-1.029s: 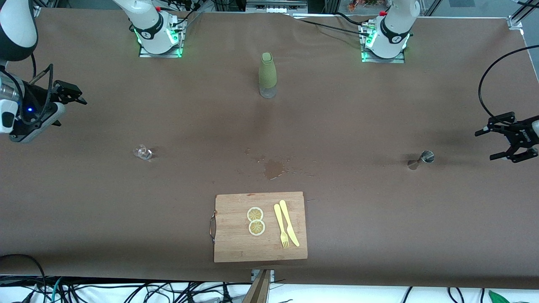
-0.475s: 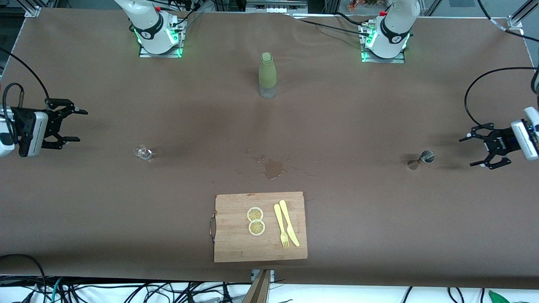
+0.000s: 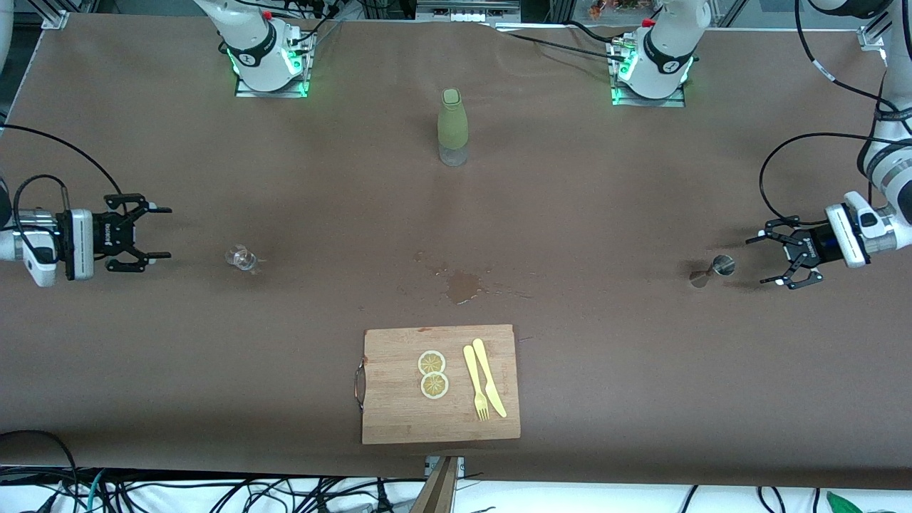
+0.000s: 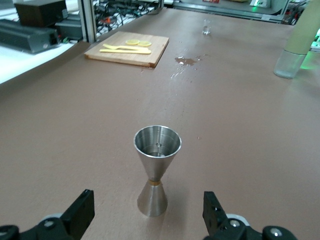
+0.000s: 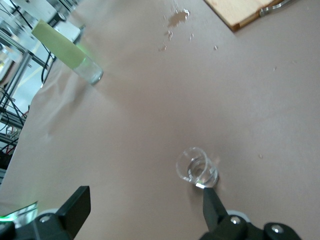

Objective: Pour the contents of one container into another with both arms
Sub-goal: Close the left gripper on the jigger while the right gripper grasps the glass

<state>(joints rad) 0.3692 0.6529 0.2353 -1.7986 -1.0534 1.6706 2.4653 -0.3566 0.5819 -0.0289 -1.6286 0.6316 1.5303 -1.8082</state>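
A steel jigger (image 3: 714, 268) stands upright on the brown table toward the left arm's end. My left gripper (image 3: 757, 261) is open and level with it, a short gap away. In the left wrist view the jigger (image 4: 156, 165) stands just ahead of the spread fingers (image 4: 84, 210), untouched. A small clear glass (image 3: 242, 257) stands toward the right arm's end. My right gripper (image 3: 167, 232) is open, still high, and about a hand's width from it. In the right wrist view the glass (image 5: 196, 167) sits just ahead of one fingertip (image 5: 210, 202), off the jaws' centre line.
A bottle (image 3: 452, 128) with a green sleeve and clear base stands mid-table between the arm bases. A wet spill (image 3: 463, 286) marks the cloth at the centre. Nearer the camera a wooden cutting board (image 3: 399, 417) carries two lemon slices (image 3: 432, 374) and a yellow knife and fork (image 3: 484, 388).
Both grippers have come down from the table's ends and moved inward, the left toward the jigger and the right toward the glass. Both stayed open. Nothing on the table moved.
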